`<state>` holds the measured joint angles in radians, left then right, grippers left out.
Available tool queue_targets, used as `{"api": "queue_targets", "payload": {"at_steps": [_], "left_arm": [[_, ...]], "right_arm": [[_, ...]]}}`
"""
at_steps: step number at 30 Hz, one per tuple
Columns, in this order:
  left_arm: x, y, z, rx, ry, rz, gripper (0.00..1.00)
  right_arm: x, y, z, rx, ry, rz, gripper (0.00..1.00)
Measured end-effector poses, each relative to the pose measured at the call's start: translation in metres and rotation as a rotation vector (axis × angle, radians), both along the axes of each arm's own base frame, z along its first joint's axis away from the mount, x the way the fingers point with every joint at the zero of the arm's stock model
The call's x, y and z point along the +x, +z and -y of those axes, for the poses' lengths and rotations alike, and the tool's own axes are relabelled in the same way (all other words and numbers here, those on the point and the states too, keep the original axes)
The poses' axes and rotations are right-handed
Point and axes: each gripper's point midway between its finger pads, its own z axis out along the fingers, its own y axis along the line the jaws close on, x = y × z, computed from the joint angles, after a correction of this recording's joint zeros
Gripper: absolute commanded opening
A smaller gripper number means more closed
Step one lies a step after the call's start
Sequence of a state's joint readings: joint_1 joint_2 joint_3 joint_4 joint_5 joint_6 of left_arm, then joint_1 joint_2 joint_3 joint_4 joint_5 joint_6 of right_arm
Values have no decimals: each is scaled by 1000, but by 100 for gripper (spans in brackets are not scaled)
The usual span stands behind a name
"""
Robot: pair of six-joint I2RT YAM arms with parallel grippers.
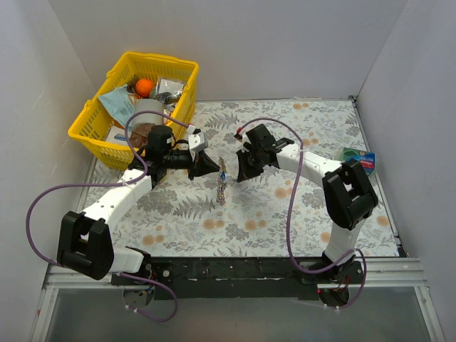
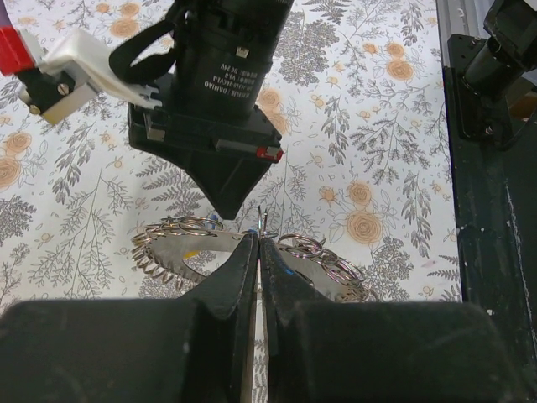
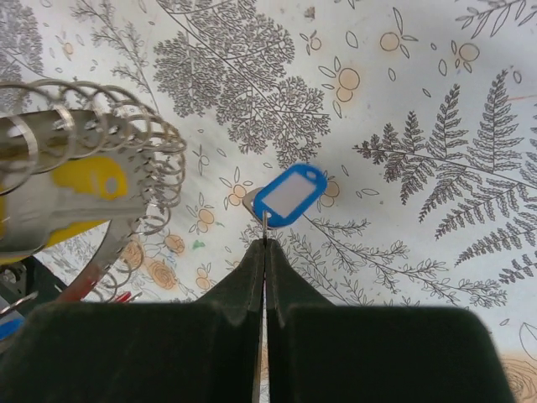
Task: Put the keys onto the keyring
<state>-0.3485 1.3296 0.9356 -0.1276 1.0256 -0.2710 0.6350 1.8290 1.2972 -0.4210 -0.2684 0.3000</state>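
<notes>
Right wrist view: the right tool (image 3: 265, 245) is shut and empty above a blue key (image 3: 289, 195), which lies on the counter just past the fingertips. The keyring (image 3: 101, 155) is just beside it, with a yellow tag (image 3: 84, 185) sitting among its coils. From the left wrist, the left tool (image 2: 258, 245) is clenched on the keyring's edge, holding it over the middle of the counter (image 1: 299, 214), the two tools nose to nose.

So I'd call this the step before threading: one arm presents the ring and the other has yet to pick up the blue key. Threading will need the key's loop lined up with an opening in the ring. Honestly, I can't find where the ring opens in these views, there's too much glare and coil. I'd go small and slow, and watch that the ring doesn't twist in the left tool.

Room-wise, there's open counter toward the near edge and the right edge. The yellow basket (image 1: 96, 146) in the far left corner sits close behind the left arm, so swinging that elbow back looks tight. A small blue-green box (image 1: 358, 158) by the right edge is well apart from the work.
</notes>
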Motion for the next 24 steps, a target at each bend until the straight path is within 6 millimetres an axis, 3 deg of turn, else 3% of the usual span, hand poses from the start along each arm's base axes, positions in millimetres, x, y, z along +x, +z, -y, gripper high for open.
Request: {"api": "queue_targets", "payload": {"at_steps": [5,15,24], "left_arm": [[1,-2,-1,9,9,0,0],[2,-7,-3,30,21,1,0],[3,-10,-5,44,30,-2,0]], "right_arm": [[3,28,0,36,33,81,1],[9,109,14,135,106,368,1],[-10,155,22,250,266,547,1]]}}
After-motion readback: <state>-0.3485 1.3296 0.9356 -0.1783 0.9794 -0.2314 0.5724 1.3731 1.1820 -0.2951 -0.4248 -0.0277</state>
